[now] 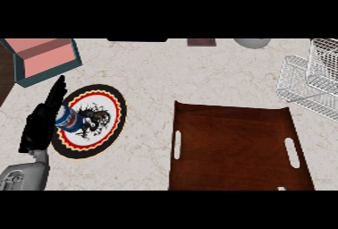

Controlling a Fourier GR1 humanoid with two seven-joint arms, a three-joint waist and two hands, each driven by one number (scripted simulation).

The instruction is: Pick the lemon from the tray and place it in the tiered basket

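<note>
Closest lay the brown tray (231, 147), showing no lemon anywhere. Left of the tray, the left hand (41, 125) rested straight-fingered, released, beside a can (68, 120) on a plate (113, 134) — the tiered basket (310, 76) stood beyond the tray's far right corner — locating the lemon should come first
</note>
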